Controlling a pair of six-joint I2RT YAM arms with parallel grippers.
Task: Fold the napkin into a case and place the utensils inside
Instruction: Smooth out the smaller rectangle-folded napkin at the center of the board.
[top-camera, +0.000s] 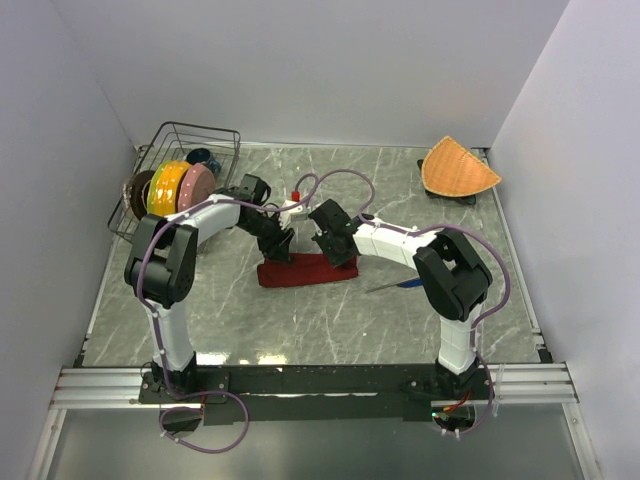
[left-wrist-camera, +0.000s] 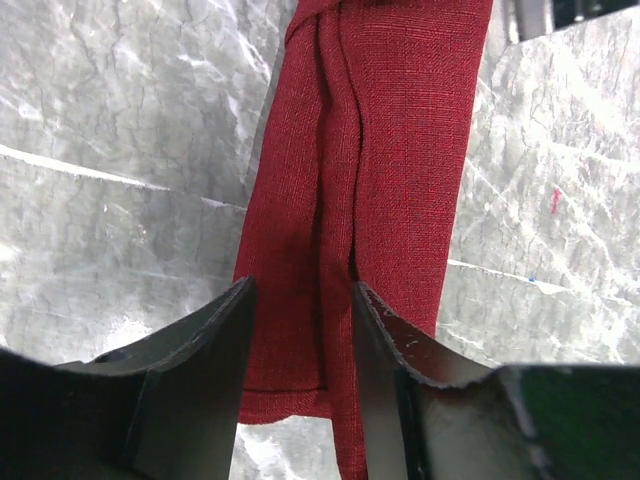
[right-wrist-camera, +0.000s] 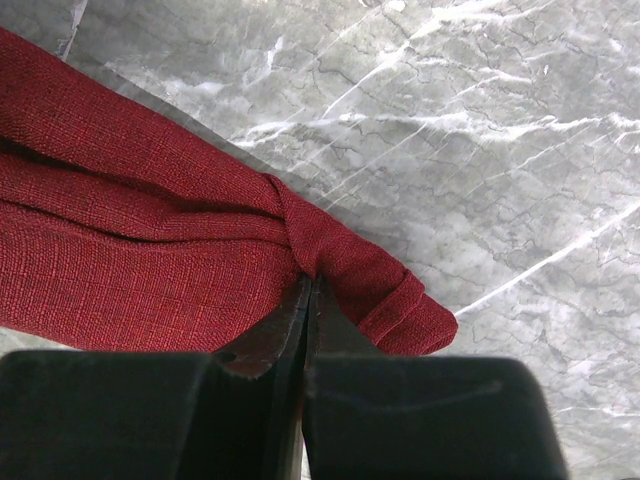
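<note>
Top view, rack: the wire rack (top-camera: 200, 127) at far left holds dishes on edge, a yellow plate (top-camera: 165, 187) beside a pink plate (top-camera: 198, 185), with a blue dish (top-camera: 203, 157) behind them.
Top view, napkin: the napkin (top-camera: 300, 272) lies as a folded strip mid-table, with the left gripper (top-camera: 283, 243) at its left end and the right gripper (top-camera: 343, 255) at its right end.
Top view, knife: the knife (top-camera: 398, 286) lies flat on the table (top-camera: 250, 320), right of the napkin and apart from it.
Left wrist view: jaws spread, straddling the strip's lengthwise crease near its end.
Right wrist view: jaws pressed together, pinching a bunched napkin corner.
</note>
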